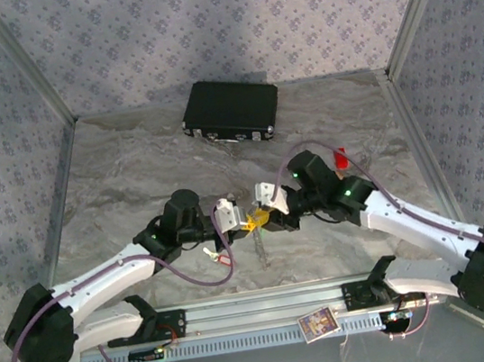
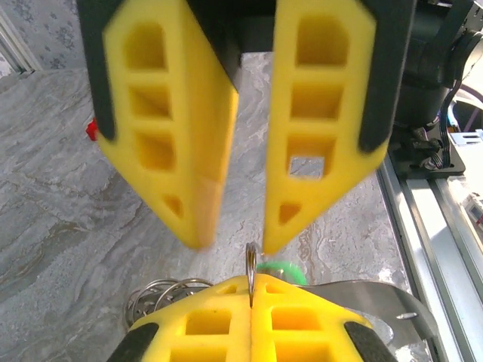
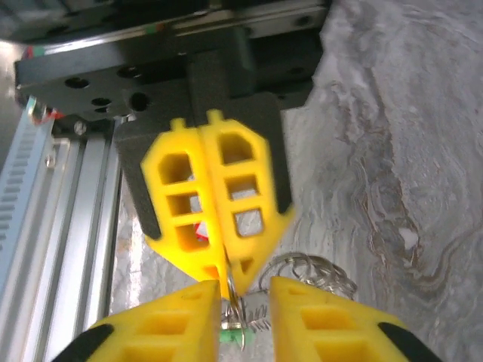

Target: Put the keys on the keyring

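In the left wrist view my left gripper (image 2: 251, 283) is shut on the keyring (image 2: 250, 264), a thin metal ring seen edge-on that sticks out past its yellow tips. A green key tag (image 2: 285, 268) shows just behind the ring, with a flat pale metal blade (image 2: 370, 298) to its right. My right gripper (image 2: 232, 245) faces it tip to tip, open, its jaws either side of the ring. In the right wrist view the keyring (image 3: 230, 285) stands in the gap of my right gripper (image 3: 245, 294), over the green tag (image 3: 234, 336). The red-tagged key (image 1: 220, 256) lies by the left arm.
A bunch of loose thin metal loops (image 2: 158, 294) hangs above the marbled table under the grippers. A black case (image 1: 231, 110) sits at the back, a small red block (image 1: 341, 159) behind the right arm. The aluminium rail (image 1: 261, 307) runs along the near edge.
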Action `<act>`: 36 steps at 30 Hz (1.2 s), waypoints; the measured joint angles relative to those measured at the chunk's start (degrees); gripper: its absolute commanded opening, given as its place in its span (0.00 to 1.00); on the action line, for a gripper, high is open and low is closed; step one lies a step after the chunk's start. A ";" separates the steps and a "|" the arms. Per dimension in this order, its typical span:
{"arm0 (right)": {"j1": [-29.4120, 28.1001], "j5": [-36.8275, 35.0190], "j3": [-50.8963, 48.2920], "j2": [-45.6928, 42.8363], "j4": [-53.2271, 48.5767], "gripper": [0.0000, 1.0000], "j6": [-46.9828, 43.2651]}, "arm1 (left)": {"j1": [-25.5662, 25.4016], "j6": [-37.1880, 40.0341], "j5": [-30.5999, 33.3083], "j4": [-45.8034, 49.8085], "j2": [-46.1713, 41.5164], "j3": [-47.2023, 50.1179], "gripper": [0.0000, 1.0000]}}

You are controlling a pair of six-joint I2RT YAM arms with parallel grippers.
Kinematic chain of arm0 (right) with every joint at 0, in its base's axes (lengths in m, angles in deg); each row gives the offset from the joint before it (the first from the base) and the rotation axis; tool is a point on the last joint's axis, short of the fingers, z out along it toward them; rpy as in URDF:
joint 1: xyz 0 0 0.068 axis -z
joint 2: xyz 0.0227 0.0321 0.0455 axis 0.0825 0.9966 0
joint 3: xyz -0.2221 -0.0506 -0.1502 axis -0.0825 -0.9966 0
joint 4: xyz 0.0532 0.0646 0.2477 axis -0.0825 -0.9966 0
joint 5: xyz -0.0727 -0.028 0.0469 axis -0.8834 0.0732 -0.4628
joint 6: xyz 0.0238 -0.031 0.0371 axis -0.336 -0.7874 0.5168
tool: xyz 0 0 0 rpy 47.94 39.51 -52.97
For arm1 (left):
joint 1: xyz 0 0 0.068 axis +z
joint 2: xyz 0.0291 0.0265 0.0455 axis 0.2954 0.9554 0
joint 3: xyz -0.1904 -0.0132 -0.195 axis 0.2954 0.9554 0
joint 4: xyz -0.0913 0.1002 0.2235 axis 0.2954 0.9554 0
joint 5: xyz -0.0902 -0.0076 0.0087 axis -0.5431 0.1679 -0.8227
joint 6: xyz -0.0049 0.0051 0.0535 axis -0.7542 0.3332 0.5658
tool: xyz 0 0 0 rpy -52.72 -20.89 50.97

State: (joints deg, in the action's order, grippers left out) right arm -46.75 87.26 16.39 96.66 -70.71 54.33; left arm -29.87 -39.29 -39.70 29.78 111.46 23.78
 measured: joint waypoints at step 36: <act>1.38 2.01 -9.44 -0.90 9.97 0.12 10.54 | 0.04 -5.38 0.15 -12.44 0.00 5.62 0.00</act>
State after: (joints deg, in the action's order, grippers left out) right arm -45.38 89.27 6.95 95.76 -60.74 64.87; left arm -29.82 -44.67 -39.55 17.34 111.46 29.40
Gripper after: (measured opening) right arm 0.069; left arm 0.045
